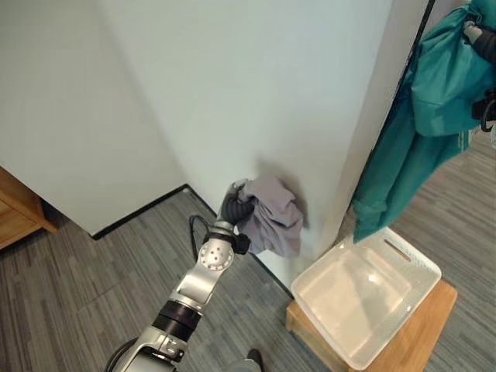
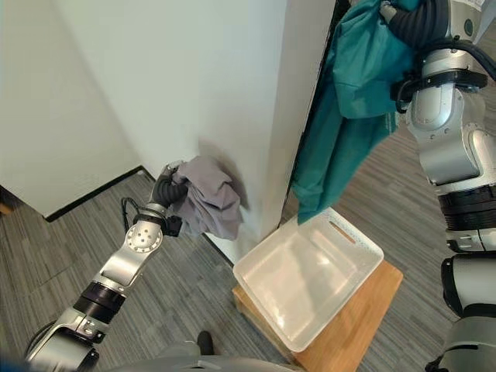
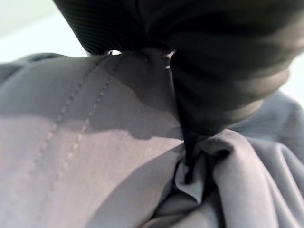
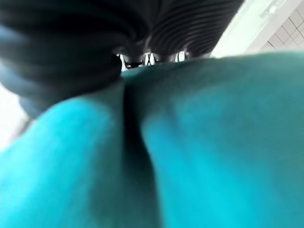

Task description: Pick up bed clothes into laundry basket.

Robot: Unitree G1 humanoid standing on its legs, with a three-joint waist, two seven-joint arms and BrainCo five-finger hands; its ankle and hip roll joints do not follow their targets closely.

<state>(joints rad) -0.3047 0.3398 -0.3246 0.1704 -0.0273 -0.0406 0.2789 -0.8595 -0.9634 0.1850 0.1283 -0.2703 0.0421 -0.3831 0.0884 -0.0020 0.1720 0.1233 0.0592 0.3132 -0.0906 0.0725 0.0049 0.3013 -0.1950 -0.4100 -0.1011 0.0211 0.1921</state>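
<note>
A crumpled grey cloth [image 1: 273, 213] hangs off the floor in front of the white wall corner, bunched in my left hand [image 1: 235, 203], which is shut on its upper edge. In the left wrist view the grey cloth [image 3: 95, 156] lies right against the hand's dark cover. My right hand [image 2: 415, 23] is raised high at the upper right, shut on a large teal cloth [image 2: 349, 101]. The teal cloth drapes down until its lower end hangs just above the far rim of the white laundry basket [image 2: 372, 249]. The basket holds nothing.
The basket stands on a low wooden stool [image 2: 368, 310] to the right of the wall corner [image 1: 356, 155]. Wooden furniture [image 1: 15, 209] juts in at the left edge. Grey plank floor [image 1: 93, 287] lies open to the left.
</note>
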